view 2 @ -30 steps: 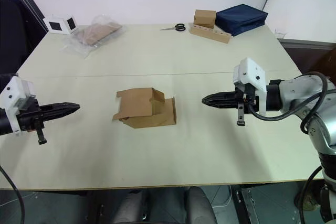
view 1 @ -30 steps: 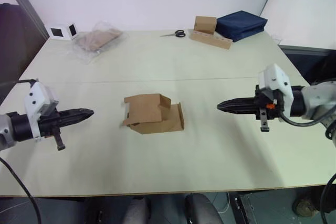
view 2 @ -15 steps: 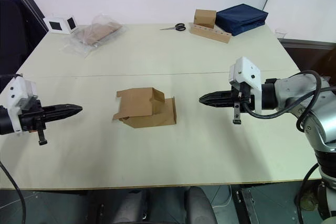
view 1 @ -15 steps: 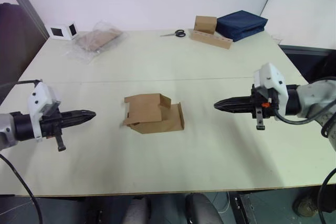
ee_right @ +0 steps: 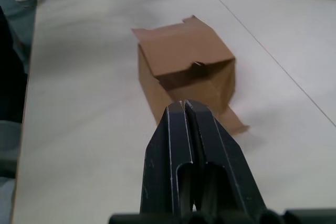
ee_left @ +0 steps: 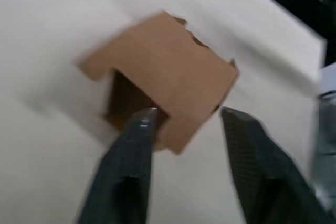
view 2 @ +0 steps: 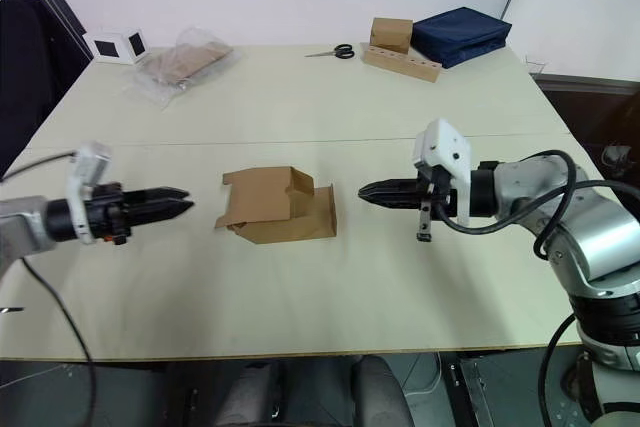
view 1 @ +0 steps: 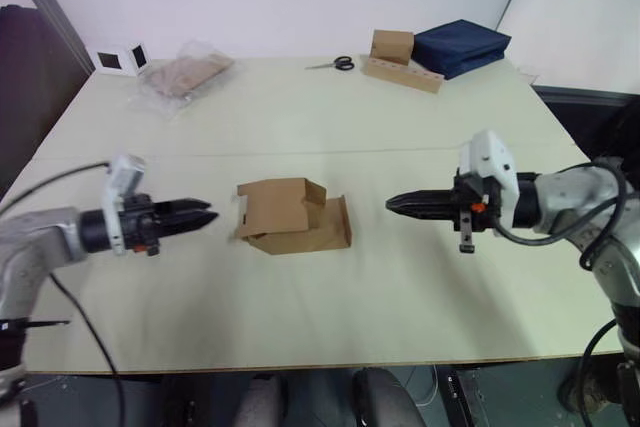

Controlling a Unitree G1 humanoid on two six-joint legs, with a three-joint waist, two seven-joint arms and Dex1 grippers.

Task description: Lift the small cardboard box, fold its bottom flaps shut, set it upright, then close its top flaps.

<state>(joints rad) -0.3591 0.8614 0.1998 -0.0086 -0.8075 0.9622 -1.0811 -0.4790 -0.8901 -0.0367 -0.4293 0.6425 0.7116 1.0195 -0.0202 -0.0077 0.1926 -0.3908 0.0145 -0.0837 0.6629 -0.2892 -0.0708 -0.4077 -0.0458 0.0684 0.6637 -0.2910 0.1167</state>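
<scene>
Between the two grippers, the small cardboard box [view 1: 292,217] lies on its side, touching neither; left gripper [view 1: 205,215] fingers spread apart just beside it, right gripper [view 1: 392,205] fingers pressed together, near it.

We see our left pincer [ee_left: 186,121] spread open just short of the small cardboard box [ee_left: 163,77], which lies on its side on the pale counter [ee_left: 47,171], open end facing us.

the small cardboard box [view 1: 293,216] lies on the table [view 1: 330,127] in the middle, between the left gripper [view 1: 205,215] and the right gripper [view 1: 394,205]. scissors [view 1: 331,65] lie far behind it.
</scene>
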